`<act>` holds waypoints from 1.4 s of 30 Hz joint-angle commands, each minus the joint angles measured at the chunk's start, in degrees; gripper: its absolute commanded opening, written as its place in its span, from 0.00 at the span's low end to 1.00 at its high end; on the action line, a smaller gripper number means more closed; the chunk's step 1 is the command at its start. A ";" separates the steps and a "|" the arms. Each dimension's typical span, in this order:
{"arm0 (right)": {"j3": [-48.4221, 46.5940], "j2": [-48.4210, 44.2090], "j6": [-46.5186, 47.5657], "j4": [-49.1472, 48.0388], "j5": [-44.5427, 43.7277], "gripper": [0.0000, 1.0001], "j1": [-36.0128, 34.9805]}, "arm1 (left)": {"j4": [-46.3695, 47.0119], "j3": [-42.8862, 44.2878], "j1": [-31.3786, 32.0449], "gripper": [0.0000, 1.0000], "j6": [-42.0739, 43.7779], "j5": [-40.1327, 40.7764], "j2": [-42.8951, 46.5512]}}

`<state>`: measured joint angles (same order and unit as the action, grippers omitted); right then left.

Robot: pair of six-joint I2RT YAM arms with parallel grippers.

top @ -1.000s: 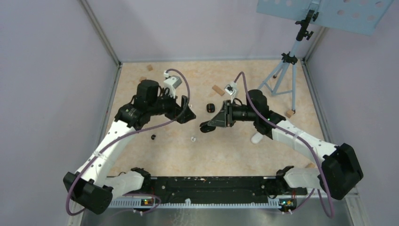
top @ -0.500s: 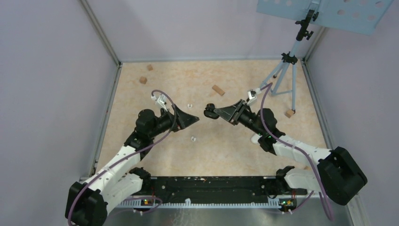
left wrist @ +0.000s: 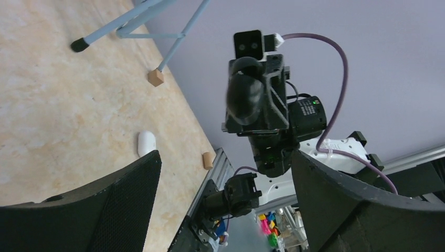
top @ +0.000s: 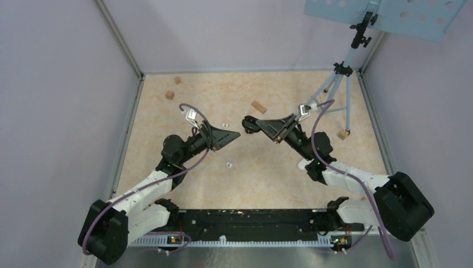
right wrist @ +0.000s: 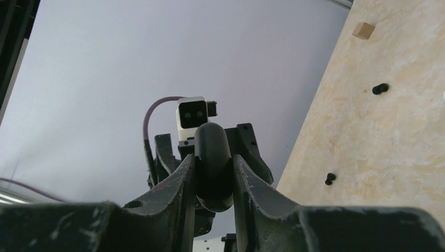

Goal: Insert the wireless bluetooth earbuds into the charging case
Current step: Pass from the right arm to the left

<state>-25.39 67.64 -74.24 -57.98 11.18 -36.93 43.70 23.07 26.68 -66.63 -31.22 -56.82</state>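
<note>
step in hand, as judged: the right hand (top: pixel 249 123) is clamped on the black charging case (right wrist: pixel 212 152) and holds it off the surface (top: pixel 262 178) at centre frame in the top view. the left hand (top: pixel 234 135) faces it, fingers spread wide, nothing between them. no earbud is grasped: one white earbud (top: pixel 229 164) lies just below the left hand in the frame, another just above it, and two black earbuds (right wrist: pixel 380 88) show at the right of the right wrist view, and the next move likely calls for the left hand to close on the case before the right lets go.

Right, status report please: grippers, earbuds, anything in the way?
Left gripper open, empty. Right gripper fingers shut on black charging case. Earbuds loose on table. Nothing between grippers.
</note>
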 commanded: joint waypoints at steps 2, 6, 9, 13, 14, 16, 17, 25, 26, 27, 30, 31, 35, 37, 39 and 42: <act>-2.02 1.70 -0.82 -5.16 -0.85 0.00 -1.58 | 11.50 -0.40 2.64 0.96 1.08 4.68 -0.21; -2.08 2.28 -0.82 -5.30 -1.31 0.00 -2.23 | 14.04 0.09 3.30 0.95 0.71 5.45 -1.48; -2.20 2.82 -0.91 -5.91 -1.25 0.00 -2.52 | 13.37 1.99 3.80 0.93 0.23 4.69 -3.41; -2.64 3.20 -1.00 -6.28 -1.07 0.00 -2.79 | 13.17 3.42 4.02 0.89 0.10 4.02 -5.28; -2.69 3.20 -0.88 -6.31 -1.03 0.00 -2.91 | 13.23 3.46 4.12 0.87 0.15 4.20 -5.46; -2.87 3.21 -0.91 -6.19 -0.91 0.00 -2.93 | 13.23 3.39 4.11 0.83 0.18 4.66 -5.49; -2.91 3.20 -0.87 -6.15 -0.85 0.00 -2.97 | 13.26 3.39 4.15 0.80 0.14 4.71 -5.57; -3.12 3.90 -1.26 -6.74 -0.03 0.00 -3.15 | 13.34 3.97 4.20 0.64 0.34 4.50 -5.82; -3.19 4.04 -1.26 -6.79 0.06 0.00 -3.23 | 13.38 4.09 4.23 0.63 0.44 4.50 -5.91; -3.30 4.20 -1.33 -6.83 0.13 0.00 -3.35 | 13.37 4.24 4.18 0.61 0.51 4.50 -5.94; -3.28 4.33 -1.35 -6.82 0.34 0.00 -3.55 | 13.75 4.59 4.23 0.58 0.58 4.25 -6.26; -3.23 4.39 -1.34 -6.79 0.41 0.00 -3.59 | 13.78 4.68 4.22 0.56 0.62 4.17 -6.36; -3.18 4.35 -1.31 -6.80 0.76 0.00 -3.74 | 13.62 4.92 4.20 0.51 0.89 3.55 -6.55; -3.14 4.35 -1.37 -6.80 0.78 0.00 -3.77 | 13.60 4.88 4.19 0.47 0.81 3.54 -6.55; -2.93 4.25 -1.42 -6.74 0.77 0.00 -3.89 | 13.62 4.84 4.23 0.45 0.80 3.45 -6.46; -3.02 4.32 -1.43 -6.71 1.01 0.00 -3.90 | 12.90 4.80 4.26 0.36 0.80 3.82 -6.23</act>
<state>-26.04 71.70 -75.77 -61.78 11.51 -40.03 53.91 25.74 30.74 -66.28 -27.18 -63.29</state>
